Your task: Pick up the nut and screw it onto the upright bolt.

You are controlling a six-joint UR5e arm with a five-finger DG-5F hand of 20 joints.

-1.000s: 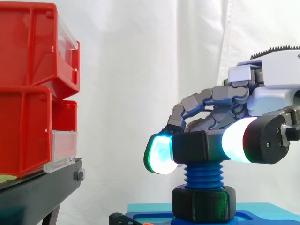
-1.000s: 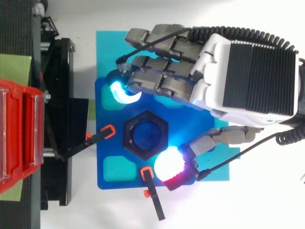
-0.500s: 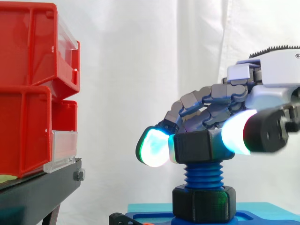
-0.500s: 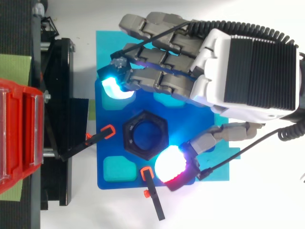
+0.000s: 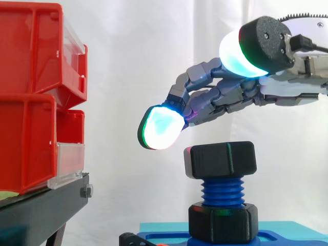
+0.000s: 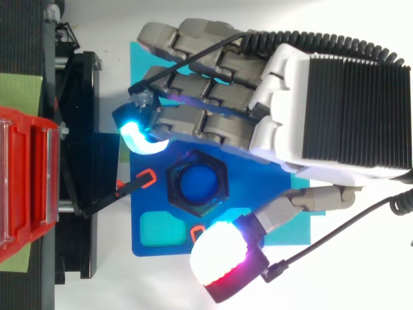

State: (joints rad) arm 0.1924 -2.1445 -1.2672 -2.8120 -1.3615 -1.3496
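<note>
**Nut on bolt top, hand clear above it**

The arm is cut off at the right edge in the side view. The stacked red plastic bins (image 5: 31,97) on the left have their insides hidden, so their contents cannot be told. The matte black hexagonal nut (image 5: 220,160) sits atop the upright blue threaded bolt (image 5: 222,190), above a black hexagonal collar (image 5: 221,222) on the blue base plate (image 6: 138,219). The hand (image 5: 225,97) hovers just above the nut, apart from it, with fingers loosely spread and holding nothing
</note>
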